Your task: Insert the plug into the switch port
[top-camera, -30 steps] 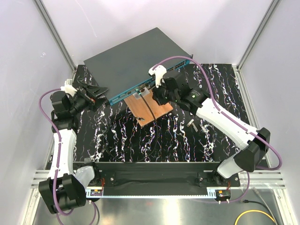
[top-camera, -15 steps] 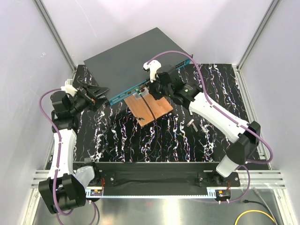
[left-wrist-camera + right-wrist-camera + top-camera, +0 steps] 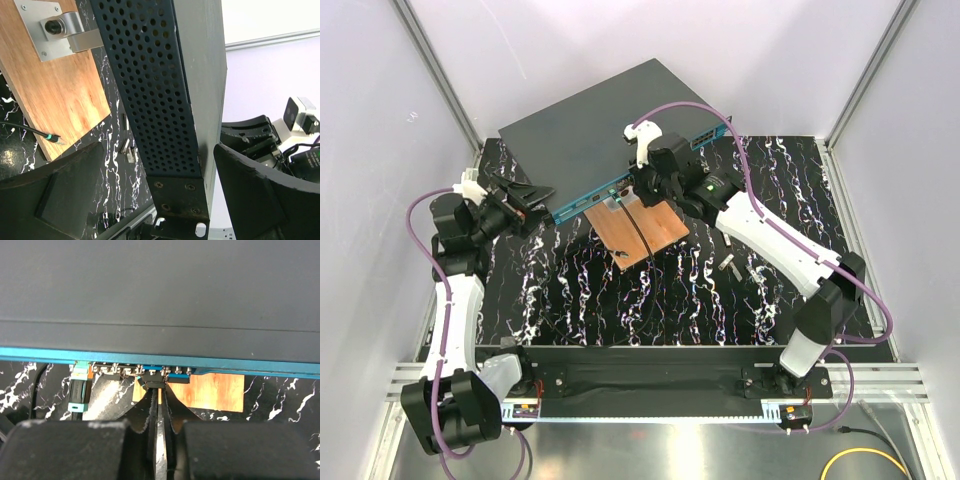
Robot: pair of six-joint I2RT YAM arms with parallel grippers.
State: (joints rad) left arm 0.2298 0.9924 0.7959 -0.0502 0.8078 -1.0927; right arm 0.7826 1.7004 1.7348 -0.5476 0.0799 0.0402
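— While both arms are over the tabletop (image 3: 790, 180), what is the biggest thing on it?
— The switch (image 3: 590, 125), a dark grey box lying at an angle across the upper middle of the top view. Its teal front face is turned toward the lower part of the frame.
— And next to it?
— A copper-brown board (image 3: 655, 235) lies just in front of that face, at frame centre.
— How do the arms stand?
— The left gripper (image 3: 527, 190) is at the switch's left end, fingers spread wide. In its wrist view the perforated side wall sits between them, and I cannot tell whether they touch it. The right gripper (image 3: 158, 390) is at the front face, closed but not holding the plug (image 3: 153, 384).
— Where exactly is the plug?
— At the row of ports under the teal edge, centre of the right wrist view. How deep it sits I cannot tell. A black cable (image 3: 638, 225) runs down across the board.
— Anything smaller?
— Small metal pieces (image 3: 728, 266), right of the board.
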